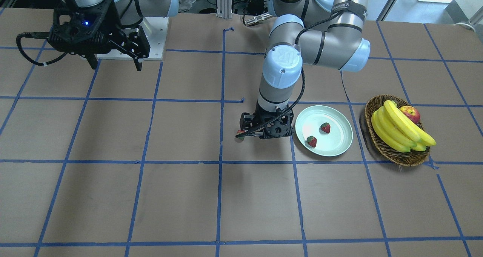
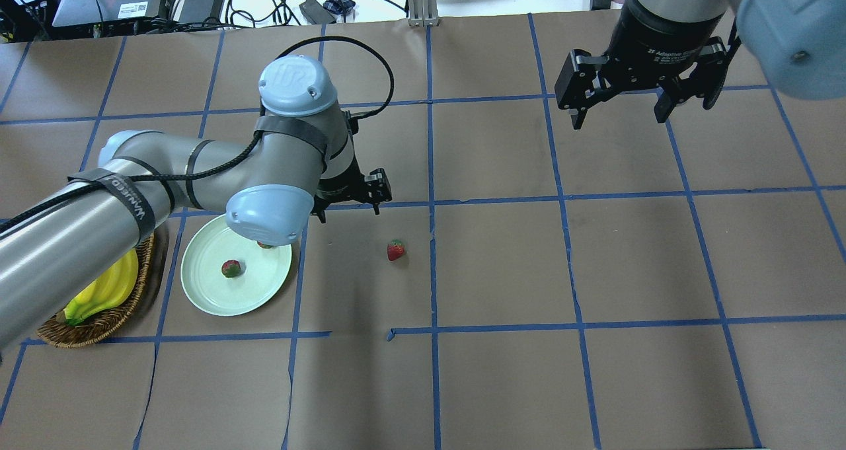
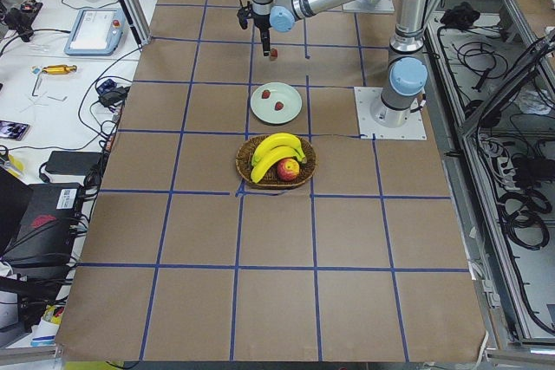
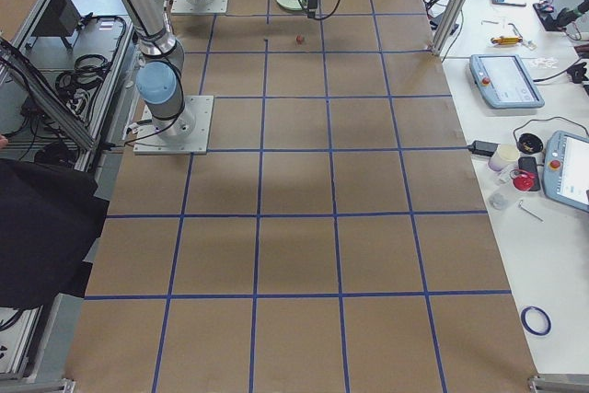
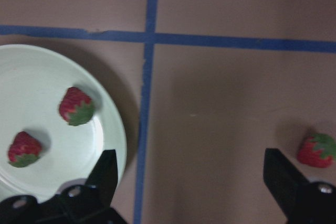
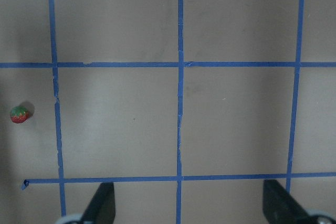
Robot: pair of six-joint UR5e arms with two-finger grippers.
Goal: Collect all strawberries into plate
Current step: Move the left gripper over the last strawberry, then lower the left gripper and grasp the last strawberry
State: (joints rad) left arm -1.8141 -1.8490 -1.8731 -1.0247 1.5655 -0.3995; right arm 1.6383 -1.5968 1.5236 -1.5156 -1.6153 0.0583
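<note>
The pale green plate (image 1: 339, 145) (image 2: 211, 298) holds two strawberries (image 1: 325, 127) (image 1: 311, 141); in the overhead view one (image 2: 230, 268) is plain and the other (image 2: 264, 244) is half hidden under my left arm's wrist. A third strawberry (image 2: 395, 250) (image 5: 315, 150) lies on the brown table to the right of the plate. My left gripper (image 2: 350, 205) (image 5: 194, 182) hangs open and empty above the table, between the plate and the loose strawberry. My right gripper (image 2: 618, 110) (image 6: 191, 208) is open and empty, high and far from both, and its wrist view shows that strawberry (image 6: 19, 114) at the left edge.
A brown wicker basket (image 1: 381, 149) (image 2: 99, 324) with bananas (image 1: 396, 128) and an apple (image 1: 410, 113) stands beside the plate on the side away from the loose berry. Blue tape lines grid the brown table (image 2: 502, 271).
</note>
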